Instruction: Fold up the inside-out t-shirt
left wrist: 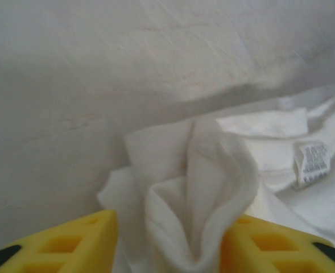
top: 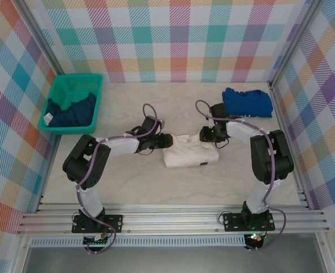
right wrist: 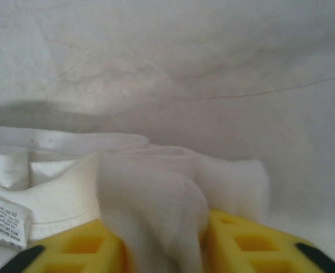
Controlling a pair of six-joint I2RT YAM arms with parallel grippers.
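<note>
T-shirt [top: 190, 152] lies at centre of the top view on the worktop [top: 156, 187], folded to a compact rectangle. Left pincer [top: 166, 140] sits at its upper-left corner, right pincer [top: 205, 135] at its upper-right. Both are released: jaws apart, with a slack ridge of cloth standing between each pair.

Judgement: light, limp cotton; the layers slide and spring open. Best taken at corners or a doubled edge, pinching all layers.

Sleeves and hem are tucked out of sight. Finger bases are cut off at the lower frame edge. Care label [left wrist: 312, 162] print is unreadable.
</note>
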